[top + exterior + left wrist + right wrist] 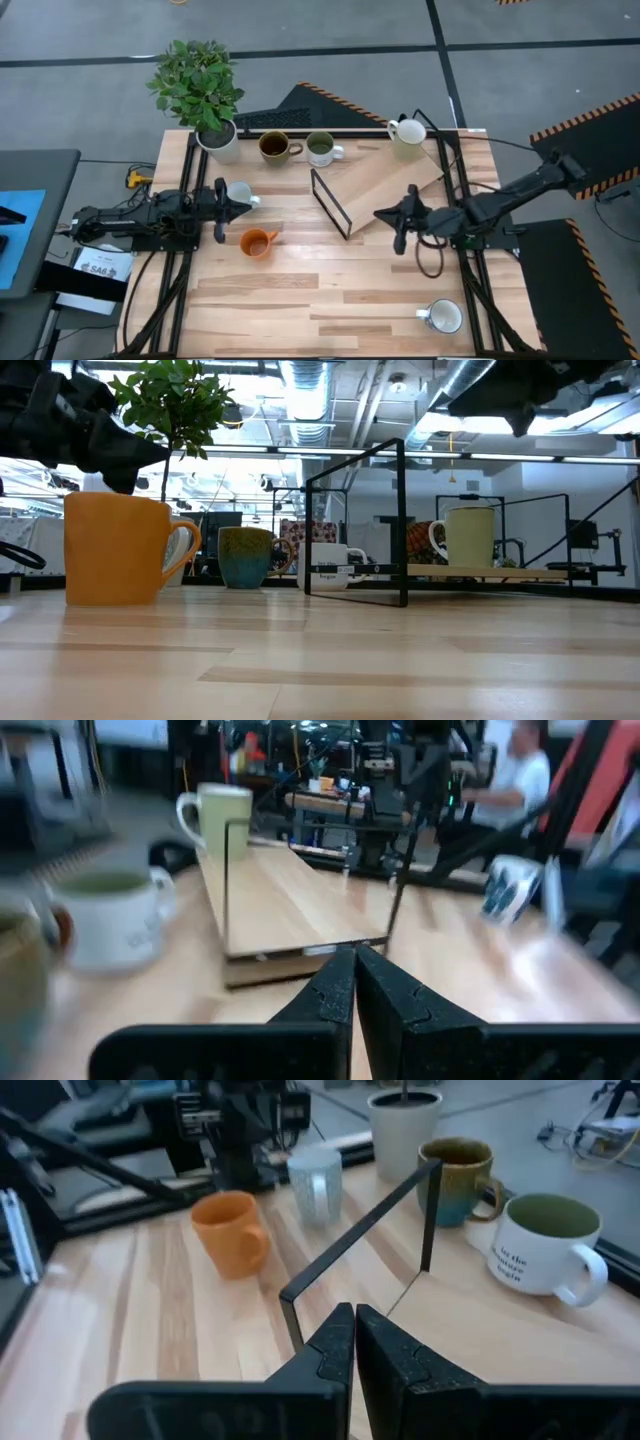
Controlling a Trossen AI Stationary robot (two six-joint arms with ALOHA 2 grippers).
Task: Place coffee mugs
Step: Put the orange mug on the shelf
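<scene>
Six mugs stand upright on their bases. The brown mug (273, 146), the pale mug with green inside (320, 148) and the plant pot (218, 140) are at the far edge. The cream mug (407, 135) stands on a slanting wooden board (385, 180). The orange mug (258, 242) and a white mug (240, 191) are on the left, and a blue-patterned mug (443, 316) is near right. My left gripper (240, 206) is shut and empty, raised beside the white mug. My right gripper (383, 213) is shut and empty, raised over the board's near end.
A black wire frame (330, 205) stands at the board's left end, between the two grippers. Black rails run along the table's left and right sides. Bare wood lies in the table's near middle. A person shows beyond the table in the left wrist view (520, 770).
</scene>
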